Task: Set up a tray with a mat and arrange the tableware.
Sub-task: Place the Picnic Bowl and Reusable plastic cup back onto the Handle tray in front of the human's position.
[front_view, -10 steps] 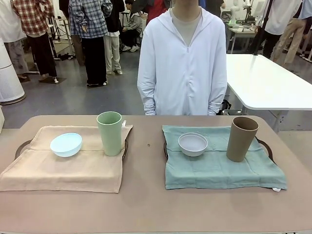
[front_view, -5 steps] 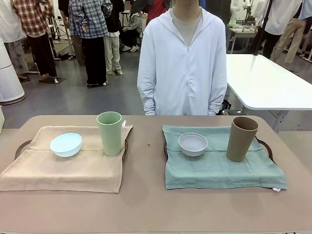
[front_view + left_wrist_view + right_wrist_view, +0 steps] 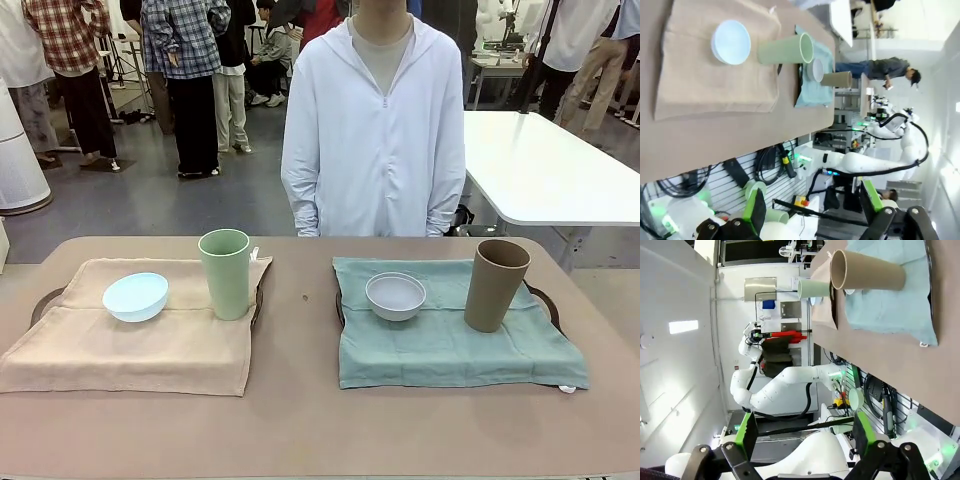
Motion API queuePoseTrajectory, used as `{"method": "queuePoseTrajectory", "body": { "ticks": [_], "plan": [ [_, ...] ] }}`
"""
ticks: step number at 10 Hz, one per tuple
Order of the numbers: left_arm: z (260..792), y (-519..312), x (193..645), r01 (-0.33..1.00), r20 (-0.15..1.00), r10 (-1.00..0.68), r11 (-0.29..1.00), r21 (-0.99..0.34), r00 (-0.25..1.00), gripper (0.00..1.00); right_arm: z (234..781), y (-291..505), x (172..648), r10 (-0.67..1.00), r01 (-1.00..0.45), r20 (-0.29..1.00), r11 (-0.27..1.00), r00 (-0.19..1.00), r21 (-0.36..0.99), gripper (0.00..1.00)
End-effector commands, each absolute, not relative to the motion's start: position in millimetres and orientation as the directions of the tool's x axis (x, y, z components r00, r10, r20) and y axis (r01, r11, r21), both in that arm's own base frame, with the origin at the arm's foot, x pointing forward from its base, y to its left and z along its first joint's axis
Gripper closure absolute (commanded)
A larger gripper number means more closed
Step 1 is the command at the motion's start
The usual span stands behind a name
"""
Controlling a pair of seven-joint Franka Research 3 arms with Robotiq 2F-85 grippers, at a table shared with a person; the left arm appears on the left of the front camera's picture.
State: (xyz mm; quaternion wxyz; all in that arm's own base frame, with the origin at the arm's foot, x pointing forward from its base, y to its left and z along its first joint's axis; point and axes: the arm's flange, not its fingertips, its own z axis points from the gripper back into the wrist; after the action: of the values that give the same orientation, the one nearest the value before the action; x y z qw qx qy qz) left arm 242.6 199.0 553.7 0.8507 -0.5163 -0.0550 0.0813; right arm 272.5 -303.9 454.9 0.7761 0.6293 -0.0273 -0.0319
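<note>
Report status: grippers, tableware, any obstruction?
Left gripper open, empty; right gripper open, empty. Light blue bowl, green tumbler on beige mat; whitish bowl, brown tumbler on teal mat. Nothing obstructing.

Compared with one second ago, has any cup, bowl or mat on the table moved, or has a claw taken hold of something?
Nothing visibly changed. The light blue bowl and pale green tumbler stay on the beige mat; the whitish-grey bowl and tan-brown tumbler stay on the teal mat. The left claw and right claw remain open and hold nothing.
</note>
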Motion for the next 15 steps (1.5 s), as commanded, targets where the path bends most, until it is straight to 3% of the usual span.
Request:
{"method": "queuePoseTrajectory", "body": {
  "ticks": [1,3,8,9,15],
  "plan": [
    [554,211,245,-0.022,0.052,0.185,0.377,-0.926,0.981,0.0,514,-390,251,-0.041,-0.021,0.029,0.166,0.999,0.986,0.0],
    [549,211,247,0.001,0.057,0.152,0.348,-0.938,0.987,0.0,517,-385,250,-0.039,-0.024,0.031,0.183,0.999,0.983,0.0],
    [553,182,263,0.042,0.054,0.018,0.417,-0.908,0.998,0.0,513,-366,263,-0.017,-0.032,0.037,0.239,0.999,0.971,0.0],
    [549,184,258,0.012,0.039,0.062,0.386,-0.922,0.997,0.0,472,-301,267,-0.057,-0.035,0.049,0.222,0.997,0.974,0.0],
    [549,184,258,0.012,0.039,0.062,0.386,-0.922,0.997,0.0,472,-301,267,-0.057,-0.035,0.049,0.222,0.997,0.974,0.0]
  ]
}}
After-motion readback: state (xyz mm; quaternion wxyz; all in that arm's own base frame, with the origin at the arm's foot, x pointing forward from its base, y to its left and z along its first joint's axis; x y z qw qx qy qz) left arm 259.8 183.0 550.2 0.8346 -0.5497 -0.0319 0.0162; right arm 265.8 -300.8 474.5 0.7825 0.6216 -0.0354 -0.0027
